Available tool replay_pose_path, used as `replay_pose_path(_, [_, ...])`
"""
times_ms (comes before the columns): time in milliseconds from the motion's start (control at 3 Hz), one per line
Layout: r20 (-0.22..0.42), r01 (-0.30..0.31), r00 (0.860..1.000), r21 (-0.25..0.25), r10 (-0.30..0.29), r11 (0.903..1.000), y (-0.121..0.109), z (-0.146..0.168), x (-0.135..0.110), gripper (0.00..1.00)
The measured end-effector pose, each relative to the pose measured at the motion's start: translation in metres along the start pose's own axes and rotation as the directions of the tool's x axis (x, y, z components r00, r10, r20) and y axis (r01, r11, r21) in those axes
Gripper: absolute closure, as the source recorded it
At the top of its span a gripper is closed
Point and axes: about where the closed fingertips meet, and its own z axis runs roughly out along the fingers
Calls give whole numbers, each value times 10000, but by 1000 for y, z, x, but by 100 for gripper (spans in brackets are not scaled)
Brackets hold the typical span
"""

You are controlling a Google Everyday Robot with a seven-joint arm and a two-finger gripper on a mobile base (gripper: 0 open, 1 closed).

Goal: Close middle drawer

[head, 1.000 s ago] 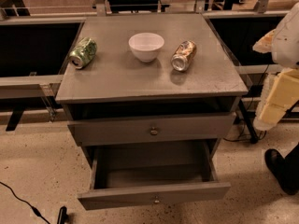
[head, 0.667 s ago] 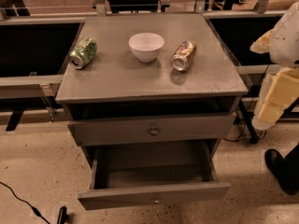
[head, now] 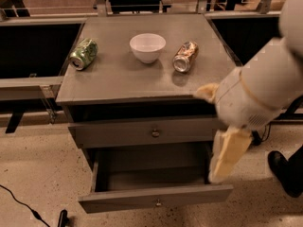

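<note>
Cabinet top [head: 118, 77]: green can [head: 84, 54], bowl [head: 147, 47], silver can [head: 185, 56]. Speckled floor [head: 38, 174]. Middle drawer [head: 156, 198] open; hand [head: 228, 156] above, state unclear.

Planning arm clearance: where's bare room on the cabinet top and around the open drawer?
On the cabinet top the front strip ahead of the green can, white bowl and brown can is bare; that row is crowded. The middle drawer is open, nothing visible inside. The gripper hangs at its right side, crowding it.

Matt cream plastic gripper [head: 219, 172] hangs over the right end of the matt grey middle drawer [head: 142, 200].
</note>
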Motion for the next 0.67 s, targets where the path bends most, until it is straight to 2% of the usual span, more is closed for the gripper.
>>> replay_pose_path(333, [1133,1316,9869,-1527,-1150,9795,66,67,-16,0])
replay_pose_path(667, [1180,1916,9788,-2419,-1672,9512,103,97,-9,0])
